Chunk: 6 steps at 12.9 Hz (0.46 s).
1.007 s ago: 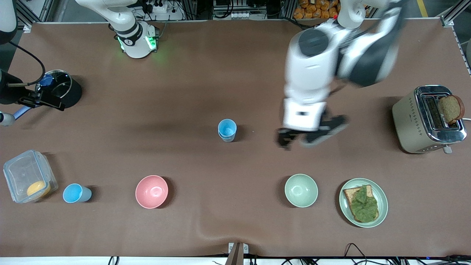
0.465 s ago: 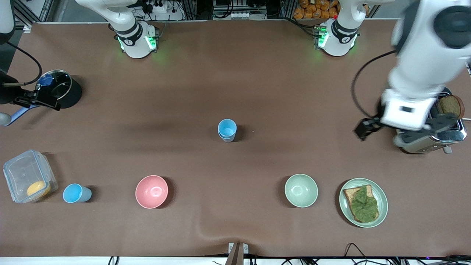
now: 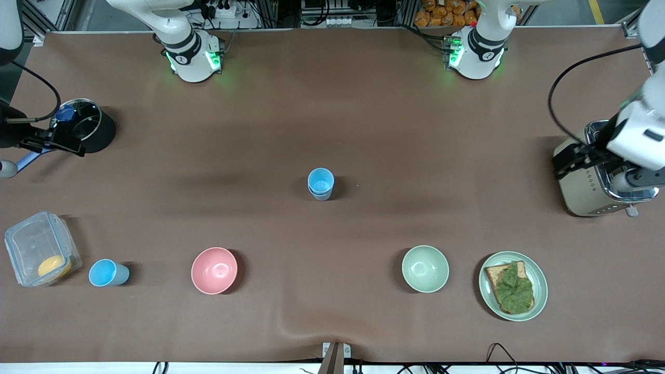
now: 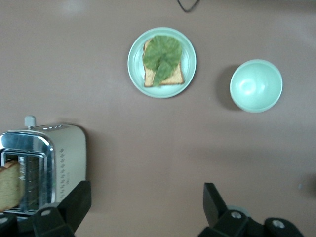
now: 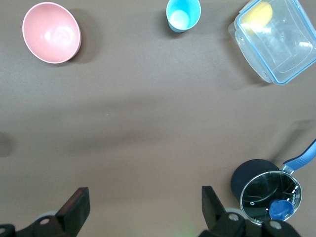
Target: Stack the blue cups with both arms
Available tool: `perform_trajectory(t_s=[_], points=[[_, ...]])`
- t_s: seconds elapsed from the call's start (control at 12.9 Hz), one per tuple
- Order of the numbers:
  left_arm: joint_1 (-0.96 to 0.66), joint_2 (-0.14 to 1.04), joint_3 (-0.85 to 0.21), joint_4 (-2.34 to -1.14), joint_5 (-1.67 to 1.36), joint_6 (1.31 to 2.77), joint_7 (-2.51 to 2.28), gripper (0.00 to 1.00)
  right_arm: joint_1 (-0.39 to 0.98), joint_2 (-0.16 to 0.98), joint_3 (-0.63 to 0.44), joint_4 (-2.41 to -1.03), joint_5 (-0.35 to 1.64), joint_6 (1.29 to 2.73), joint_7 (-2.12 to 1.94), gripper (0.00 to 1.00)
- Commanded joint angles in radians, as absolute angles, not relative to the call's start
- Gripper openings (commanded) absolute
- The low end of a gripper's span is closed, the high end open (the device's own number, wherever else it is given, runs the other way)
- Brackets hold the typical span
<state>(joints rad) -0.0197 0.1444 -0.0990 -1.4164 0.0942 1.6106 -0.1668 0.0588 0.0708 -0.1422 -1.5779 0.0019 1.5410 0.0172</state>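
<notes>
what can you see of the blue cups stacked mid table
The stacked blue cups stand upright in the middle of the brown table, two light-blue tumblers nested, the inner rim just above the outer. They look plastic, handleless, brighter blue inside and apparently empty. Nothing touches them but the table. They sit farther from the front camera than both bowls.

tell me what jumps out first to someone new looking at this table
Probably the stacked blue cups standing alone mid-table, with a single blue cup nearer the front camera at the right arm's end, beside a clear lidded container. Next, the left pincer hangs open over the toaster at the left arm's end. The pink bowl and the plate of lettuce-topped toast add colour along the front.
</notes>
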Motion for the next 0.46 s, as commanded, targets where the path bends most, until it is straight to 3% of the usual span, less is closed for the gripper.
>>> perform_trajectory(t_s=[0.0,0.39], points=[[-0.020,0.095,-0.072,-1.447,0.061,1.537,-0.049,1.00,0.060,0.078,-0.141,-1.559,-0.008,1.528,0.011,1.00],[-0.011,0.040,-0.038,-1.497,-0.012,1.488,-0.020,1.00,0.060,0.077,-0.141,-1.559,-0.003,1.516,0.014,1.00]])
